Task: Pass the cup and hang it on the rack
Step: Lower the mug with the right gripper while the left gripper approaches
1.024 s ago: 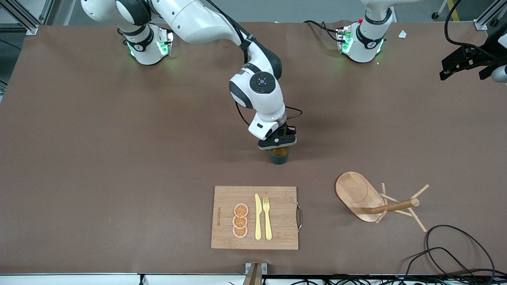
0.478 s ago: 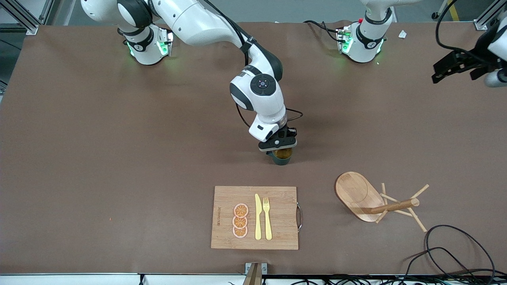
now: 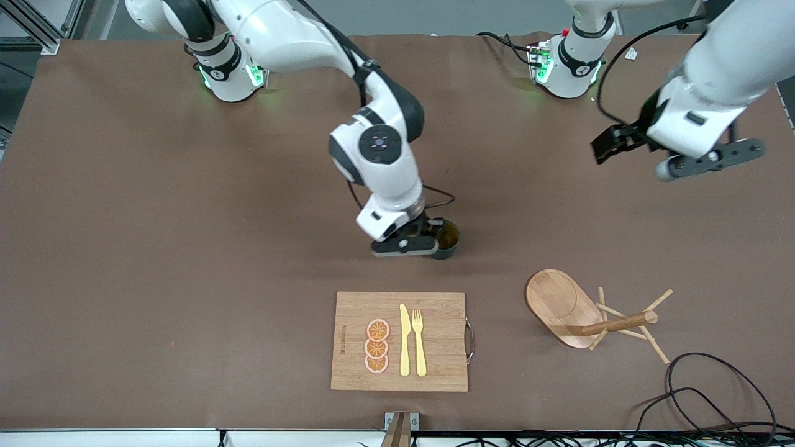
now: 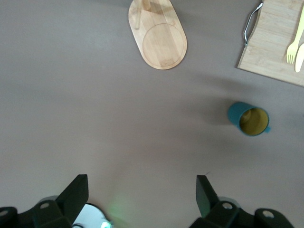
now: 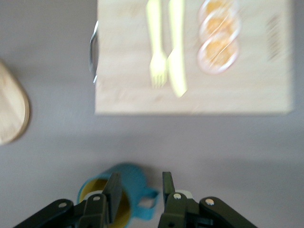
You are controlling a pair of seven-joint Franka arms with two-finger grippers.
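We start at the right gripper, which sits low over the table with its two fingers a little apart and closed on nothing. In the front view it is just beside the cup, at the cup's nine o'clock. In the right wrist view we see the teal wall of the cup and its loop handle through the gap between the fingers, but we cannot tell whether either finger touches the rim. The cup stands upright on the bare brown table near the middle, mouth up, showing its yellowish inside; the left wrist view also shows it standing alone. At about six to seven o'clock from the cup lies a wooden cutting board. It carries three orange slices, a yellow knife and a yellow fork. At about four o'clock from the cup we find the rack standing upright, oval base flat on the table, post rising from it, pegs sticking out in the air; its base shows in both wrist views. At roughly two o'clock from the cup the left gripper hangs over bare table toward the left arm's end, its fingers spread wide and holding nothing.
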